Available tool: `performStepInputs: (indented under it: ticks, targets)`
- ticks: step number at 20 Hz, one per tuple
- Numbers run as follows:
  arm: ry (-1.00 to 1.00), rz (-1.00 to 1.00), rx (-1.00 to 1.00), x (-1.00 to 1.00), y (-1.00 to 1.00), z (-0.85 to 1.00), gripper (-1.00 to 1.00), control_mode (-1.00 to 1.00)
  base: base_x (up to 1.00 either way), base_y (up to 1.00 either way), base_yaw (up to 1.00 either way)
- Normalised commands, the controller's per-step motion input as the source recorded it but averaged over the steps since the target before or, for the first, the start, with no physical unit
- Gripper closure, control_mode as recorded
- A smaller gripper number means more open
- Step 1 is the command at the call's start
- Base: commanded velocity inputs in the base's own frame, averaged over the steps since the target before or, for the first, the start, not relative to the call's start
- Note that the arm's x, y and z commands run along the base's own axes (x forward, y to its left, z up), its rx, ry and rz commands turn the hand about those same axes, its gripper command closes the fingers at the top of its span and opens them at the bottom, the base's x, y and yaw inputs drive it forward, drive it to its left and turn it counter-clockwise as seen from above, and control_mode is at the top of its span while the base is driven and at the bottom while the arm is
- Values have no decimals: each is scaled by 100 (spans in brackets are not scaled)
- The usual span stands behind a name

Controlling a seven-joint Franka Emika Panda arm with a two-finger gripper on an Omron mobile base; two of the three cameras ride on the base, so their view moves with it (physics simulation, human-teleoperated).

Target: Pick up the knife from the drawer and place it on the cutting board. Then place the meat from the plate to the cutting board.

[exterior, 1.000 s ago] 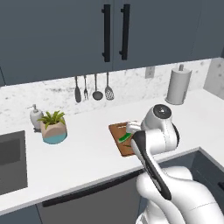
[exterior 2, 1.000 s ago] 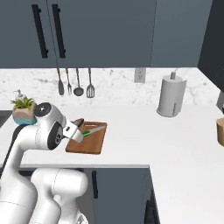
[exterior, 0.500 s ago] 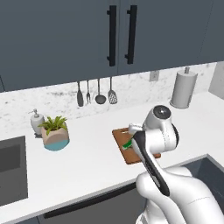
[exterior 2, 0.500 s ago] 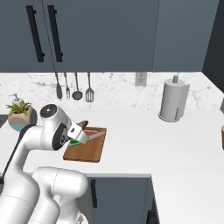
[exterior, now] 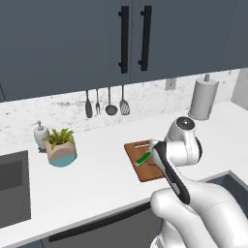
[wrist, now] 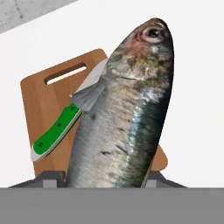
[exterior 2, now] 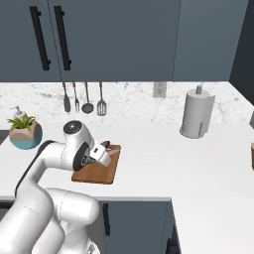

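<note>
Counts: one cutting board point(exterior: 145, 167), one knife point(wrist: 59, 127), one fish point(wrist: 124, 109), one paper towel roll point(exterior: 202, 98), one potted plant point(exterior: 60, 147), one soap bottle point(exterior: 40, 135), four hanging utensils point(exterior: 105, 102) on the wall, two black upper cupboard handles point(exterior: 134, 38).
Knife: lies flat on the cutting board, green handle toward the board's near edge, blade toward the handle hole; in the hand view the fish covers part of the blade.
Fish: the meat of the task, held crosswise to the end effector above the cutting board, head pointing away from the hand, tail end between the fingers.
End effector point(wrist: 105, 179): partly open, its two fingers closed against the sides of the fish's tail end.
Cutting board: on the white bench point(exterior: 97, 174), near the front edge, between the potted plant and the paper towel roll.
Change from earlier: the whole scene has slid across both base views, so the cameras have moved; the knife keeps its place on the board and the end effector still hangs over the board with the fish.
Plate, drawer: cannot tell where they are.
</note>
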Motion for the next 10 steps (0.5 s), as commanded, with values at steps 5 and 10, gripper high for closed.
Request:
performStepInputs:
  ticks: [5, 10]
  targets:
    - [0, -2, 0, 27, 1, -38, 100, -100, 0, 0, 0]
    - [0, -3, 0, 15, 6, -42, 100, -100, 0, 0, 0]
